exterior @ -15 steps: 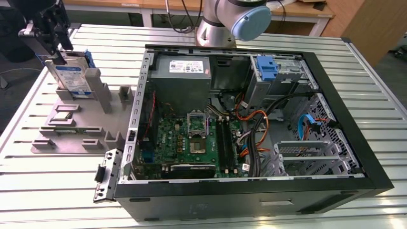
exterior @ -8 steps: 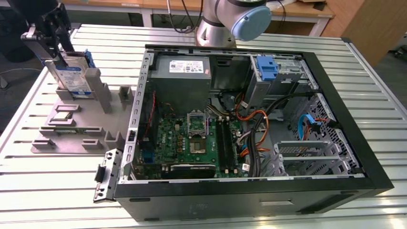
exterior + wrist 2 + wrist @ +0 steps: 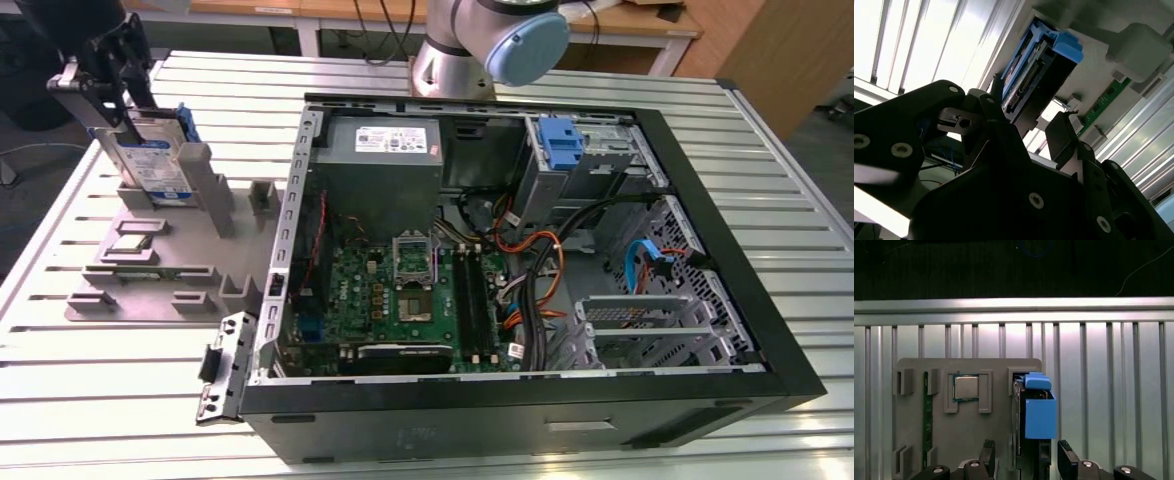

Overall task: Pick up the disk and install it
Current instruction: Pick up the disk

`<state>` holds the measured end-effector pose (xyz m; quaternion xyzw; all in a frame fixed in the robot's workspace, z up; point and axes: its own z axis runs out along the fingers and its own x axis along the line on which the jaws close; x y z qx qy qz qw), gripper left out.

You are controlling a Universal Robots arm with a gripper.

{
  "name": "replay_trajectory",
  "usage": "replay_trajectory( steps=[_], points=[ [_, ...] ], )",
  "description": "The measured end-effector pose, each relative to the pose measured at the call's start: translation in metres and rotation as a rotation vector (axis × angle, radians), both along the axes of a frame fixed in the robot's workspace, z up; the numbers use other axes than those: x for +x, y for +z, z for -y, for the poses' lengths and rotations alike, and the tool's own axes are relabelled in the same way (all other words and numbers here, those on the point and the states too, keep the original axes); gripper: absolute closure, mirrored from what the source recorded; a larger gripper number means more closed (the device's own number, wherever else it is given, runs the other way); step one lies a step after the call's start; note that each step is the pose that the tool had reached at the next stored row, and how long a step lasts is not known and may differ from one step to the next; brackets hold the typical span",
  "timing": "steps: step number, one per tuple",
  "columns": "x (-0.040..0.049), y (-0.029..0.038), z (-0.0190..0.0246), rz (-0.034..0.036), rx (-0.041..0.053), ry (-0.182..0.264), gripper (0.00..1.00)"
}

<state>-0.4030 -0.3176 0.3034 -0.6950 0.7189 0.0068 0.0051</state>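
Note:
The disk stands on edge in a slot of the grey fixture plate, on the exterior view's left. It is a silver drive with a white-and-blue label in a bright blue carrier. My gripper hangs right above its top edge. In the first wrist view the gripper is open, and its black fingertips stand on either side of the disk with a gap showing. The second wrist view shows the disk's connector edge just beyond the spread fingers.
An open computer case lies on the slatted metal table, with an upright blue bracket and a grey power supply at its far end. The fixture plate also carries a processor chip and a memory stick.

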Motion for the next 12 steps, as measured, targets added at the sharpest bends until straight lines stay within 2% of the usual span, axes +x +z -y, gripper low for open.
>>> replay_trajectory(
  steps=[12],
  points=[
    [0.0000,-0.0004,-0.0001,0.0001,0.0000,-0.011,0.41]
  ],
)
